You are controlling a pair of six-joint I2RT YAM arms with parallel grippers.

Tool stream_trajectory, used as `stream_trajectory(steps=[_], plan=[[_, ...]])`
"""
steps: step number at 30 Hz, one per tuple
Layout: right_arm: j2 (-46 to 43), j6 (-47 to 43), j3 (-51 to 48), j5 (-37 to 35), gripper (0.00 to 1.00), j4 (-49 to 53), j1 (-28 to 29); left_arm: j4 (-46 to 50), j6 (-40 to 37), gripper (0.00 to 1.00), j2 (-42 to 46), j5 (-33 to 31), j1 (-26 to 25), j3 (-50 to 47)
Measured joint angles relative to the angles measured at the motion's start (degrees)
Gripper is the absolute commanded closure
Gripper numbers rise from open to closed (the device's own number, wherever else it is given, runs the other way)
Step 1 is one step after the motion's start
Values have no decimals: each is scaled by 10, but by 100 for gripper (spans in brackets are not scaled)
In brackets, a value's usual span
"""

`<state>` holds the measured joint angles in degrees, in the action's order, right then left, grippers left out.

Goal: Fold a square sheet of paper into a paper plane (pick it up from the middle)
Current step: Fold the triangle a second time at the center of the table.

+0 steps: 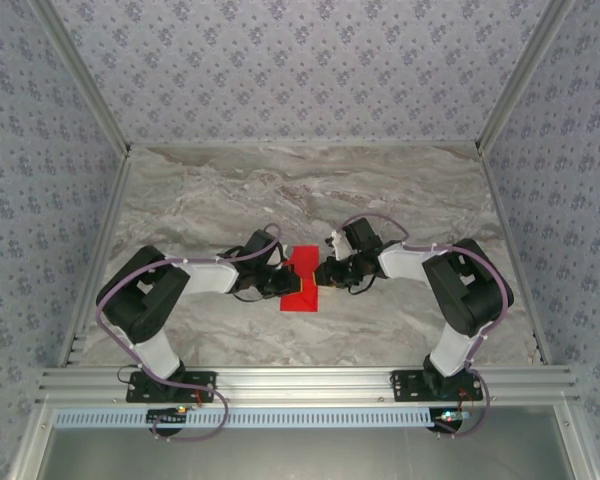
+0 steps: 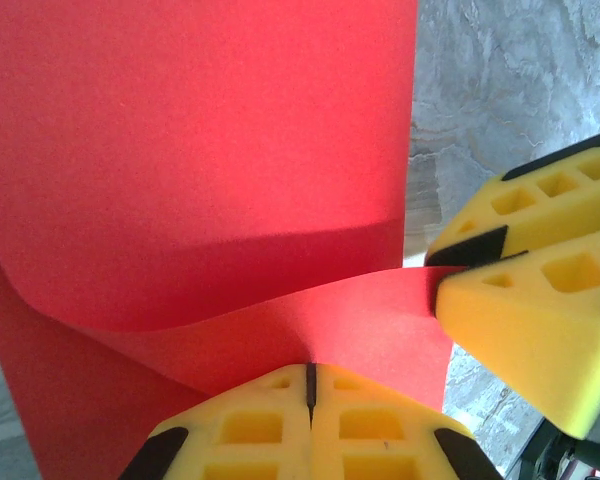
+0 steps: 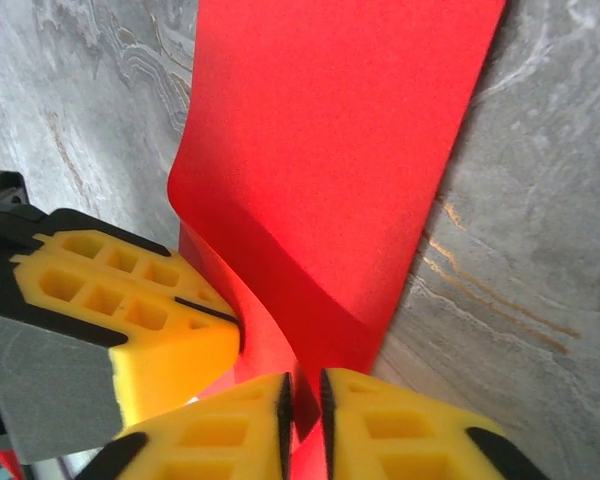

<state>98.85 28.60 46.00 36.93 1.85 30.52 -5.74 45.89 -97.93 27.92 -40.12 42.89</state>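
The square sheet of paper (image 1: pixel 302 281) is found near the middle of the marbled surface (image 1: pixel 310 190), between the two grippers, which are brought in from either side. Most of the red sheet is laid flat, while its middle part is lifted off the surface and pulled into a soft, curved ridge.

In the left wrist view, the sheet (image 2: pixel 200 150) is seen rising in a smooth bend toward the left gripper (image 2: pixel 310 385). Its yellow pads (image 2: pixel 370 430) are pressed together with only a thin dark slit between them. The raised edge of the paper is taken in at that slit, so the jaws are clenched on the paper. At the right of this view, the right gripper (image 2: pixel 438 278) is seen with its tip set against the same raised edge.

In the right wrist view, the sheet (image 3: pixel 330 150) is seen running away over the grey surface (image 3: pixel 540 250). A strip of red is seen in the narrow gap of the right gripper (image 3: pixel 302 405), and its jaws are still closing on the paper. The left gripper (image 3: pixel 235 325) is met just beside it, touching the same fold.

From the top view, the left gripper (image 1: pixel 278 278) and the right gripper (image 1: pixel 325 272) are placed close on either side of the paper. The sheet appears to be doubled over in part, though the layers cannot be counted from above.
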Motion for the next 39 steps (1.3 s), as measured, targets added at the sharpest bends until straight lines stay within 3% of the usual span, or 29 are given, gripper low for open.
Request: stream_trajectory(steps=[6,11,22,30,39], plan=[[0,-5,1,0,98,0,0,-1,2,97,18,-1,0,-8],[0,-25,7,17,99,2,2,-7,7,96,78,-9,3,-33],[0,-47,27,80,98,-1,52,-2,39,96,229,-100,48,-130],[19,-44,34,113,98,-17,57,0,48,96,247,-115,49,-143],[52,-56,59,55,99,33,36,-21,52,95,246,-92,47,-151]])
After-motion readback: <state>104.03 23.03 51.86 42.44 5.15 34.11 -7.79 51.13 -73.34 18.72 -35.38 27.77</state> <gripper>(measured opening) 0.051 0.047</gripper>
